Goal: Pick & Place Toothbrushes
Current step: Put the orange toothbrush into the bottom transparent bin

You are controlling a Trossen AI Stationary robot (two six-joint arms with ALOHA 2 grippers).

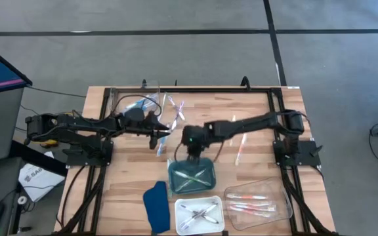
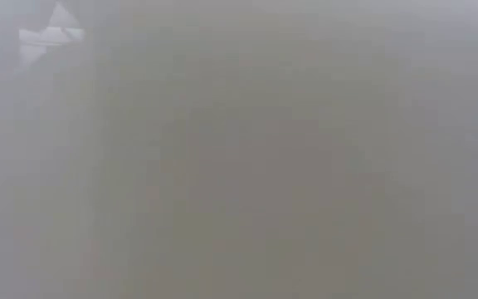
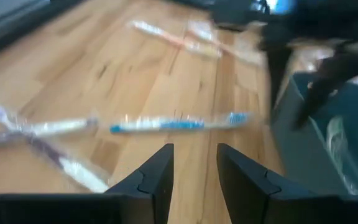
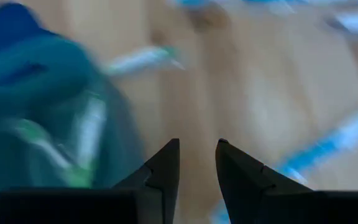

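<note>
both sets of jaws standing slightly parted, gripping nothing.
left gripper (image 3: 194, 168) is hovering over a blue toothbrush (image 3: 179, 123) on the table (image 1: 254, 121), probably lining up a pick. right gripper (image 4: 197, 163) is hanging beside the teal tray (image 1: 192, 176), likely sorting greens there; pink-orange ones are lying in the clear tray (image 1: 258, 202).

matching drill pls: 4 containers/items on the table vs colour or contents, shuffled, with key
Column 1:
1. teal tray
2. white tray
3. clear tray
4. cloth piece

Column 2:
A. dark blue, flat on the table beside the white tray
B. holds pink-orange toothbrushes
C. holds green toothbrushes, right pincer just above it
D. holds purple-grey toothbrushes

Pairs: 1-C, 2-D, 3-B, 4-A
</note>
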